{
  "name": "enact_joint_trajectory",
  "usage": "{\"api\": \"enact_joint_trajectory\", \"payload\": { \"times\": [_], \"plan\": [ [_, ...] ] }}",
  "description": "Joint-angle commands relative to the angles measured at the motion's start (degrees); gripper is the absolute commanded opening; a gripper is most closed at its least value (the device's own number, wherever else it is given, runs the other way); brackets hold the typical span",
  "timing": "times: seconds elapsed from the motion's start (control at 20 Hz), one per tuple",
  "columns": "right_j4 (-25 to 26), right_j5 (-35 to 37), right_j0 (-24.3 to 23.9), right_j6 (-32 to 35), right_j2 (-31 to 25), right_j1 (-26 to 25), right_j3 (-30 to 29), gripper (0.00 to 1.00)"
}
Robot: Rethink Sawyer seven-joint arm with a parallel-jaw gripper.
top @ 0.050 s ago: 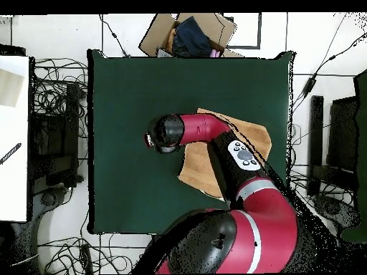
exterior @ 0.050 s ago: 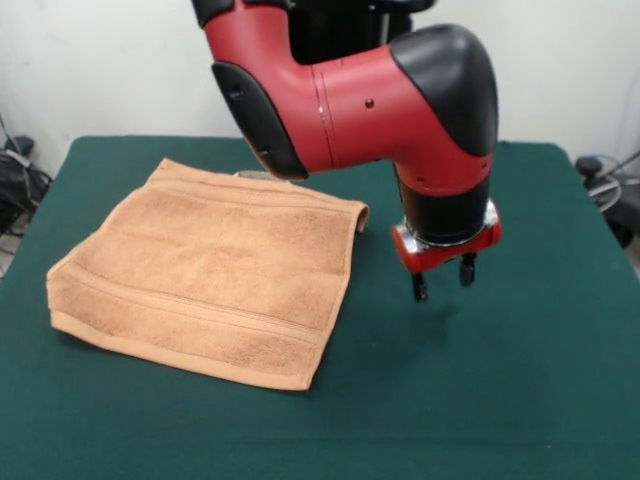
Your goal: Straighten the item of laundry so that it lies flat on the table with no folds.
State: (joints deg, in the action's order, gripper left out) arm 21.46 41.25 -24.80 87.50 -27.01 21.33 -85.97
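Note:
The item of laundry (exterior @ 0.050 s ago: 205, 270) is a light orange-tan terry towel lying on the dark green table (exterior @ 0.050 s ago: 480, 400), left of centre in the front view. It looks doubled over, with a thick folded edge at its left and front sides and its right far corner slightly curled up. My gripper (exterior @ 0.050 s ago: 443, 281) hangs just to the right of that corner, above bare felt, open with nothing between its fingers. In the overhead view the arm covers most of the towel (top @ 0.050 s ago: 254, 136), and the gripper itself is hidden under the black wrist (top @ 0.050 s ago: 165, 133).
An open cardboard box (top @ 0.050 s ago: 188, 34) with dark contents sits beyond the table's far edge in the overhead view. Cables and equipment (top @ 0.050 s ago: 54, 107) lie on the floor around the table. A white surface (top @ 0.050 s ago: 14, 136) stands at the left edge.

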Motion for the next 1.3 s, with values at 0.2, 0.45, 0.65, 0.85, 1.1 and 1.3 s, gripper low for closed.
{"api": "enact_joint_trajectory", "payload": {
  "times": [0.2,0.45,0.65,0.85,1.1,1.3],
  "plan": [
    [-0.8,5.5,0.9,2.6,1.1,0.8,-5.9,1.0],
    [-0.5,6.4,1.0,2.8,1.8,-0.6,-5.7,1.0],
    [-0.8,9.9,1.8,2.5,2.6,-1.3,-4.1,1.0],
    [-0.4,11.8,1.9,1.5,2.4,-2.4,-2.6,1.0],
    [0.3,12.8,1.6,0.8,2.3,-3.9,-0.8,1.0],
    [0.6,14.6,1.4,-0.3,2.1,-5.1,1.0,1.0]
  ]
}}
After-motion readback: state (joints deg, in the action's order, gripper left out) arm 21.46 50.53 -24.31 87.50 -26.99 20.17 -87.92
